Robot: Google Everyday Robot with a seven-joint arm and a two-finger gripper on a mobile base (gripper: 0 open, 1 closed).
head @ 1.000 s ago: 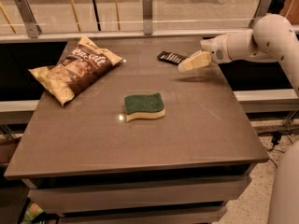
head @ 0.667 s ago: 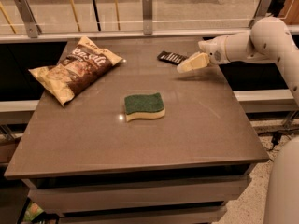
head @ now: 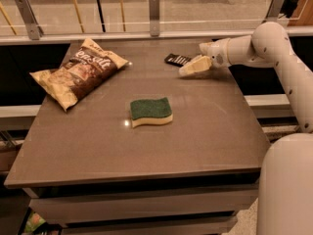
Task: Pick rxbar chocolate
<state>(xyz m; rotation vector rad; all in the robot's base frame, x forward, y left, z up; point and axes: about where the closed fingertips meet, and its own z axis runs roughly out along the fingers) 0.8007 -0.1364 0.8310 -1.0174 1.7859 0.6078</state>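
Observation:
The rxbar chocolate (head: 177,59) is a small flat dark bar with white lettering. It lies flat near the far edge of the brown table (head: 146,146), right of middle. My gripper (head: 188,70) reaches in from the right on a white arm. Its cream fingers (head: 194,65) point left and down, just right of and in front of the bar, close to the tabletop. The bar lies free on the table, partly behind the fingertips.
A large tan-and-brown chip bag (head: 77,72) lies at the far left. A green-and-yellow sponge (head: 151,111) lies in the middle. A glass railing with metal posts (head: 154,13) runs behind the table. My white base (head: 286,185) stands at the right front corner.
The gripper has shifted slightly left and down toward the bar. The bar, sponge and bag have not moved.

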